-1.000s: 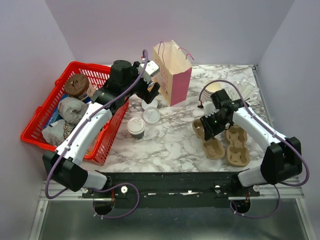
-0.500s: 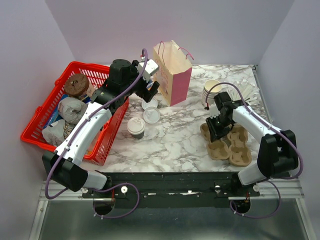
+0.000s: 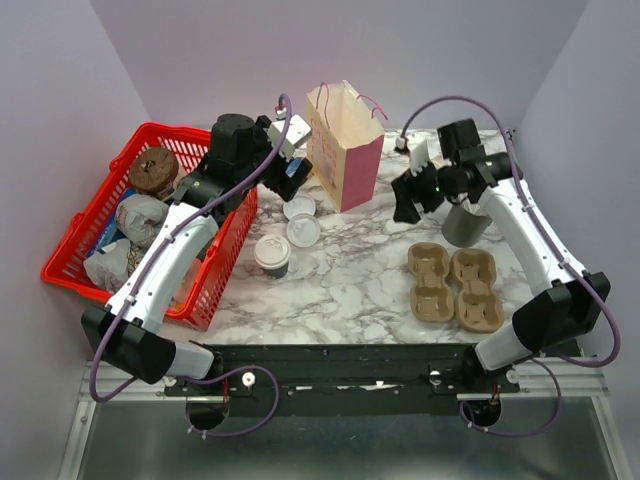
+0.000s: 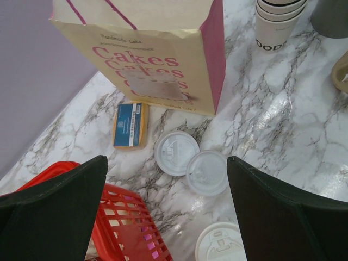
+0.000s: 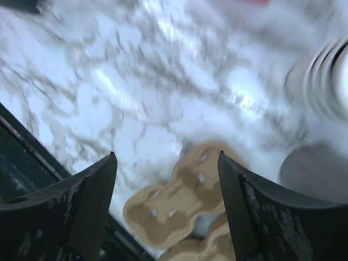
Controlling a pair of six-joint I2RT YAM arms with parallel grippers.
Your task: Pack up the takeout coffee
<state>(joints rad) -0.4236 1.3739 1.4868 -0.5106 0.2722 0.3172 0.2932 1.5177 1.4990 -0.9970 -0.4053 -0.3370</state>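
takeout coffee (image 3: 272, 254), lidded, stands on the table (image 3: 350, 280) at seven o'clock of two loose lids (image 3: 301, 220). left gripper (image 3: 290, 180) hangs released, empty, over them; right gripper (image 3: 407, 200) released, empty, eleven o'clock of the cup carriers (image 3: 455, 288).

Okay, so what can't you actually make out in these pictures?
Takeout coffee: only its lid shows in the left wrist view, cut by the bottom edge.
Stack of cups: cut by the top edge there; behind the right arm in the top view.
Cup carriers: motion-blurred in the right wrist view.
Blue packet: print too small to read.
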